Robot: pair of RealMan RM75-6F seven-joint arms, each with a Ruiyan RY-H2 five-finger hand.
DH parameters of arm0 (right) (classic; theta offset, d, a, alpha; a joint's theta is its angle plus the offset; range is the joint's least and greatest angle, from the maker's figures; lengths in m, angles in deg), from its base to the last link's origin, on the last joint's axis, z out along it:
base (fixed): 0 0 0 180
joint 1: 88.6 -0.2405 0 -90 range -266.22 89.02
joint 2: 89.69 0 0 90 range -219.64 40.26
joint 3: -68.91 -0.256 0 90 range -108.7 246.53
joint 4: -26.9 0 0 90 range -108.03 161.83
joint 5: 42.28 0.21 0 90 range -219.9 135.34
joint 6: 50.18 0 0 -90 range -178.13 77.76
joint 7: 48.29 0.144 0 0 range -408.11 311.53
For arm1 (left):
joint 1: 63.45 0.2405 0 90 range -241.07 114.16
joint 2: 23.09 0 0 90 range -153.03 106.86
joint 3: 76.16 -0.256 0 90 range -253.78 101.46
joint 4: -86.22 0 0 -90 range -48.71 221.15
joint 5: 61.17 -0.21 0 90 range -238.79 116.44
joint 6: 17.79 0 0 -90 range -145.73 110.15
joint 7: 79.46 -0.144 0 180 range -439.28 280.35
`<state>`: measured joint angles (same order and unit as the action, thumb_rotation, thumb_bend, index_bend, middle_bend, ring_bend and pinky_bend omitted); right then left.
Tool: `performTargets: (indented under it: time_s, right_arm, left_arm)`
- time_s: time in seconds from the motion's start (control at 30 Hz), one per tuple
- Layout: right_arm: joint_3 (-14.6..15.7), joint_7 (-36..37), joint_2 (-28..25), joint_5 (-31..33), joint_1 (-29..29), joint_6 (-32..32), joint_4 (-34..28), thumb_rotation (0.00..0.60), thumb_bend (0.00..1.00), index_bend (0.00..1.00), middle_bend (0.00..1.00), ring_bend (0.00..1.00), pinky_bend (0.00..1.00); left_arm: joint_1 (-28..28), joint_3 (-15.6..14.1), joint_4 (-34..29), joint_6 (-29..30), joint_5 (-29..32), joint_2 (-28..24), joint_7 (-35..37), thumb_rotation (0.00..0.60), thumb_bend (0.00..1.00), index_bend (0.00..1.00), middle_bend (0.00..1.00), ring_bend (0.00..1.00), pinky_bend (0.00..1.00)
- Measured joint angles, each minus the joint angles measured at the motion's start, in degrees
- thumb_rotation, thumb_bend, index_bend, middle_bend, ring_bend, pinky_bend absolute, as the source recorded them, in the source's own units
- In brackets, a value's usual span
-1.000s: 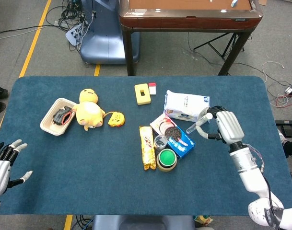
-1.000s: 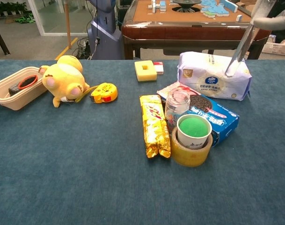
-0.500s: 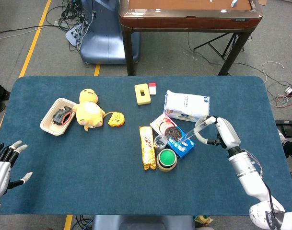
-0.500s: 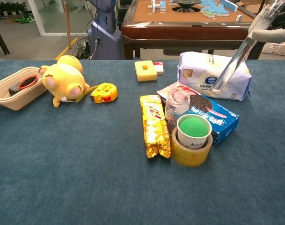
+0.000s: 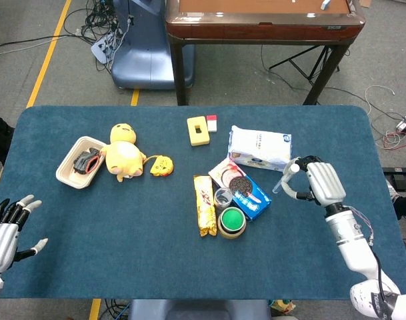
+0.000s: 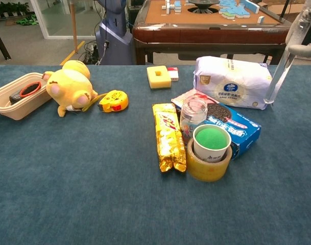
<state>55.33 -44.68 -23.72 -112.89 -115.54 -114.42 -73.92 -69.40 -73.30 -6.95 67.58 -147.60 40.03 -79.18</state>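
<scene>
My right hand (image 5: 321,183) grips a clear plastic tube (image 5: 281,183) at the right side of the table. The tube (image 6: 282,66) slants down to the left, and its tip hangs just right of the white tissue pack (image 6: 233,81) and the blue cookie box (image 5: 250,193). Only a finger of that hand (image 6: 305,49) shows in the chest view. My left hand (image 5: 5,229) hovers at the near left table edge with its fingers spread, holding nothing.
Beside the cookie box stand a glass jar (image 5: 223,197), a white cup with a green ball in it inside a tape roll (image 5: 232,223) and a gold snack bar (image 5: 204,205). Further left lie a yellow plush (image 5: 125,153), a tape measure (image 5: 161,165) and a tray (image 5: 71,175). A yellow block (image 5: 199,130) sits at the back.
My right hand has drawn back to the right with the tube; its tip, over the cookie box half a second ago, now hangs right of the box. The left hand barely moved.
</scene>
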Motion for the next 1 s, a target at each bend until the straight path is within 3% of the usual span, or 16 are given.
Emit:
performTargets:
  time_s: [0.33,0.47,0.73,0.87,1.0]
  right_arm:
    - [-1.14,18.01,-1.08,-0.37,0.22,3.04,-1.78,0.6,0.57,0.65,0.46,0.39,0.25]
    - [-0.77,14.93,-0.99,-1.14,0.19,2.52,-0.57,0.6,0.57,0.65,0.46,0.39,0.25]
    - [-0.07,-0.92,0.64,-1.96,0.4,-2.22,2.93,0.6,0.57,0.65,0.46,0.39,0.25]
    - [-0.19,1.1,0.68,-1.11,0.51,-1.49,2.03,0.6,0.57,0.66,0.46,0.39,0.25]
    - [-0.7,9.12,-0.26,0.01,0.54,1.3,-0.24,0.6,0.57,0.66,0.46,0.39,0.25]
  left_arm:
    - [0.3,-0.15,0.01,0.28,0.08,-0.14,0.13,0.6,0.2,0.18,0.1,0.11,0.0]
    - [0.15,-0.17,-0.13,0.1,-0.1,-0.1,-0.03,0.6,0.2,0.18,0.1,0.11,0.0]
    - [-0.22,-0.02,-0.4,-0.19,-0.13,0.04,-0.51,0.6,0.2,0.18,0.1,0.11,0.0]
    - [-0.22,-0.11,-0.42,-0.2,-0.21,0.05,-0.58,0.6,0.2,0.18,0.1,0.11,0.0]
    - [-0.09,-0.08,-0.43,-0.04,-0.04,0.02,-0.5,0.6,0.2,0.18,0.1,0.11,0.0]
